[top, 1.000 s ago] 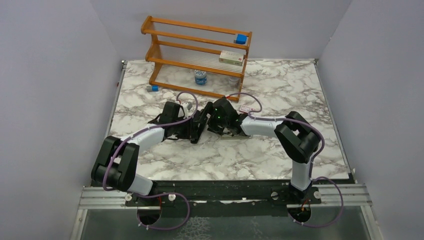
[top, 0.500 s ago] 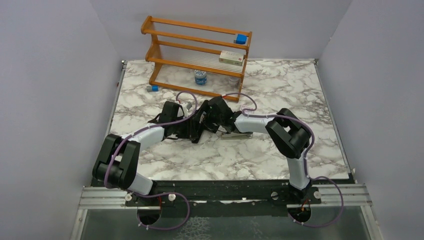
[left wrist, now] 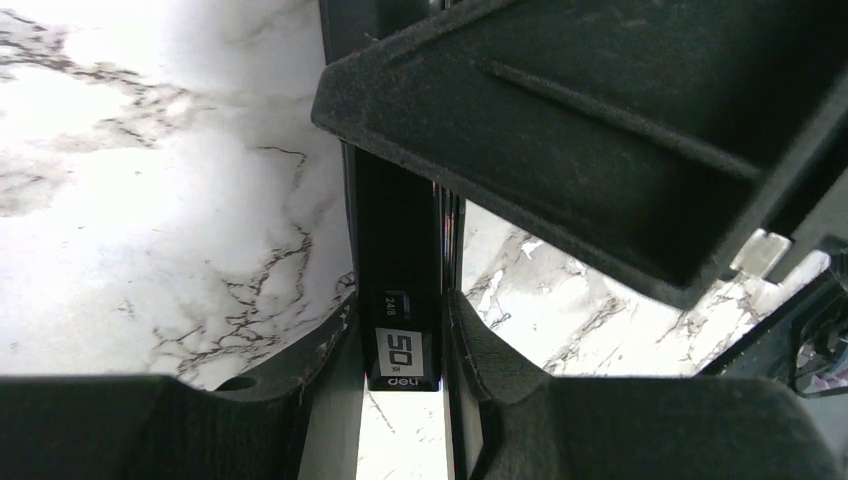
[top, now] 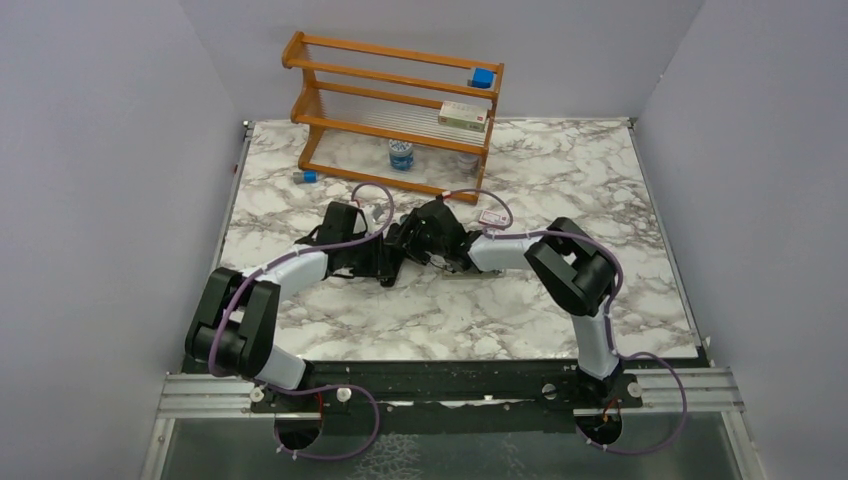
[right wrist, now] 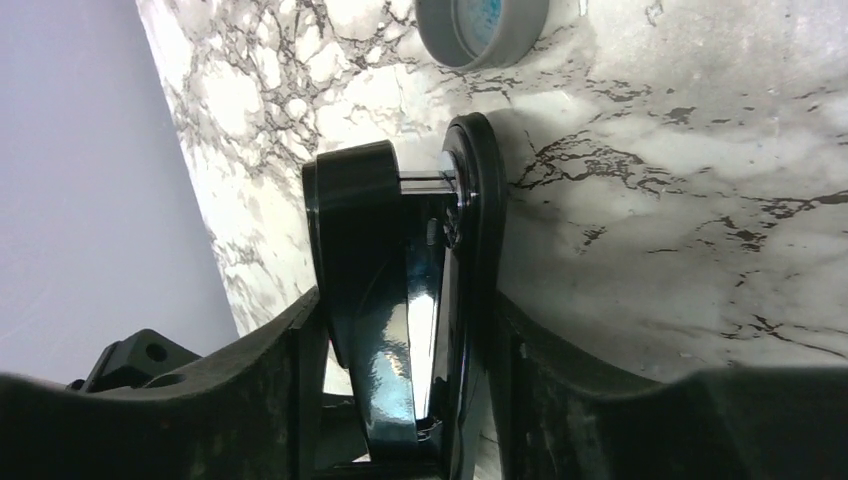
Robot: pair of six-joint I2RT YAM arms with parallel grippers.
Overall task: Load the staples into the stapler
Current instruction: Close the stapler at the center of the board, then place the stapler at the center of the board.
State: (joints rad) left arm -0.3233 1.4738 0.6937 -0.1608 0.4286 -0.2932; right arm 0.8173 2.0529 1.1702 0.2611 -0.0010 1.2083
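Okay, I see stapler (left wrist: pixel 398 250) near middle of marble table (top: pixel 500 320), well in from every edge. Left gripper (left wrist: pixel 400 345) clamped on its black bar. Right gripper (right wrist: pixel 405 330) fingers on either side of stapler. Grippers meet nose to nose, little room between. Open marble toward me and right. Wooden rack (top: pixel 395 95) along far edge. Grey round container (right wrist: pixel 482 28) near stapler's mouth end.
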